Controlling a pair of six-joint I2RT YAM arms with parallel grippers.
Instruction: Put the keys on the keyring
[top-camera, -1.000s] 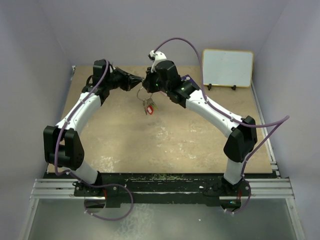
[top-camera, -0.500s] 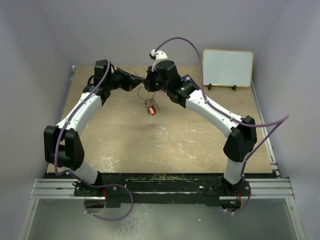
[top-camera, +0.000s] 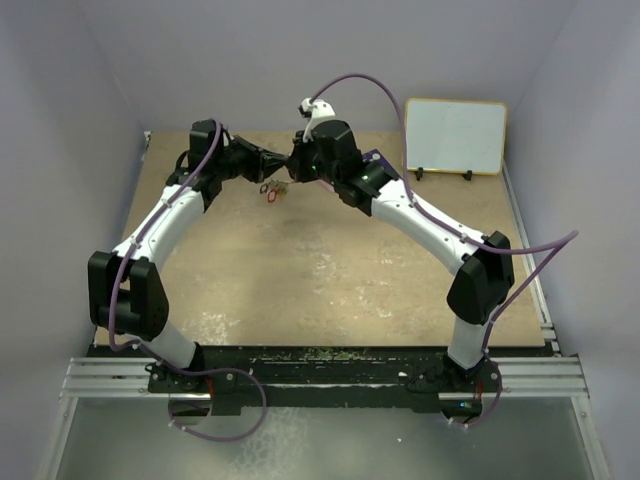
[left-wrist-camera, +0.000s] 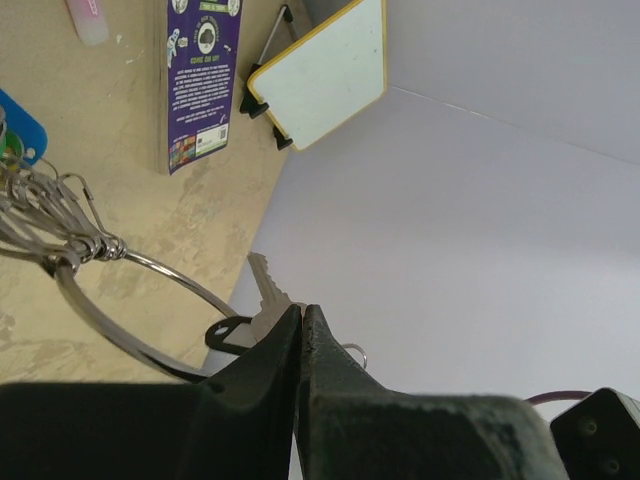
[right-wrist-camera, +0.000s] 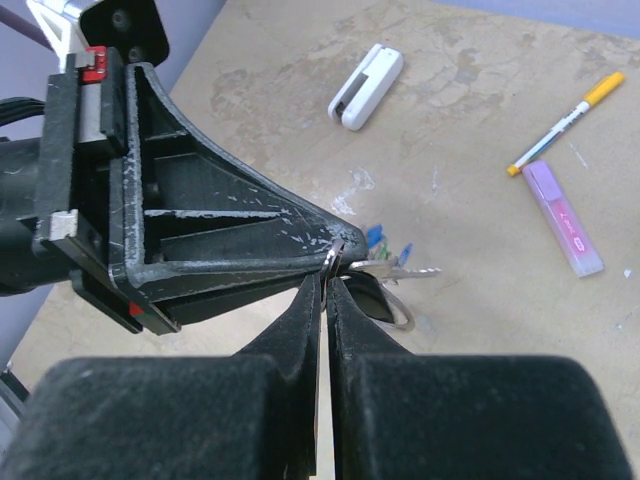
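Left pincer (left-wrist-camera: 302, 315): closed, gripped one key (left-wrist-camera: 264, 288).
Right pincer (right-wrist-camera: 326, 285): closed, pinched keyring (right-wrist-camera: 336, 256), upper centre, above table (top-camera: 330, 270).
Handling: judged light, stiff, slippery; best gripped key by head.

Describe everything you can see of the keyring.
The keyring is a thin, shiny silver wire loop, seemingly metal, held in the air above the table. The shut left tool pinches its rim, and the shut right tool appears to nip it at the same spot. Several smaller rings are bunched on the wire away from the grip, a blue tag beyond them. A bare key pokes out beside the left tool's tips.
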